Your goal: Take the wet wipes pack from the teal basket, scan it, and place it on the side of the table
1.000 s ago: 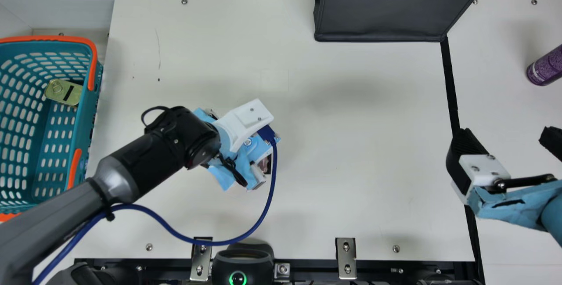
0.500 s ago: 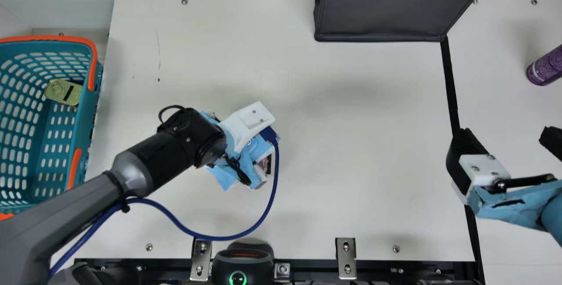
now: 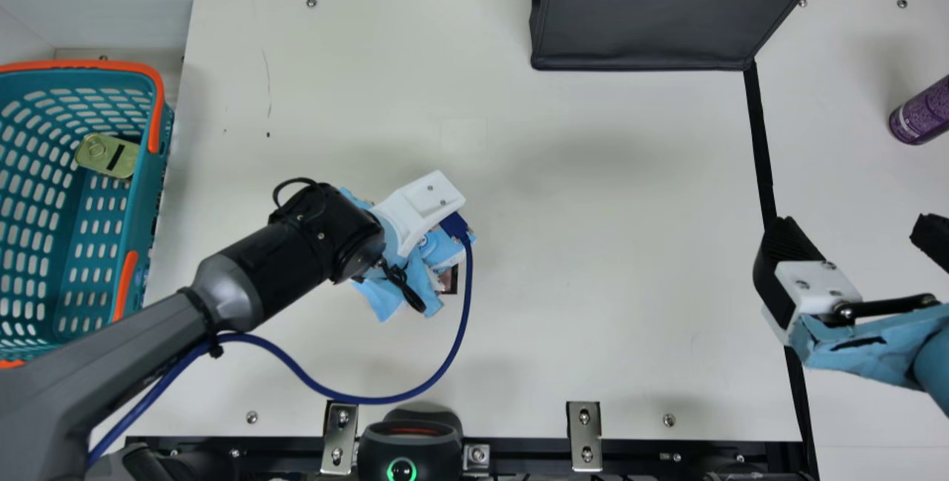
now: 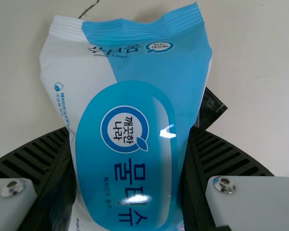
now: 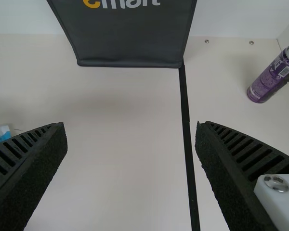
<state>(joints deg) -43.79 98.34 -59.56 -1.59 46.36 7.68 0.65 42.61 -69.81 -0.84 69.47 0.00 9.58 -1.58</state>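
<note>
My left gripper (image 3: 419, 207) is over the left-centre of the table, above the wet wipes pack (image 3: 445, 250), whose blue printed end shows beside the gripper. In the left wrist view my left gripper (image 4: 127, 139) has one finger pressed to each side of the blue-and-white wet wipes pack (image 4: 130, 125); it is shut on it. The teal basket (image 3: 141, 192) stands at the far left. My right gripper (image 3: 856, 233) hangs open at the right, and in the right wrist view the gripper (image 5: 131, 127) holds nothing between its fingers.
A gold-green can (image 3: 107, 155) lies in the basket. A small dark item (image 4: 212, 108) is beside the pack. A black scanner (image 3: 410, 451) stands at the front edge, a dark bag (image 3: 645, 29) at the back, a purple can (image 3: 923, 112) far right.
My left arm has shifted slightly right, and its gripper has closed onto the wet wipes pack. My right arm has kept still.
</note>
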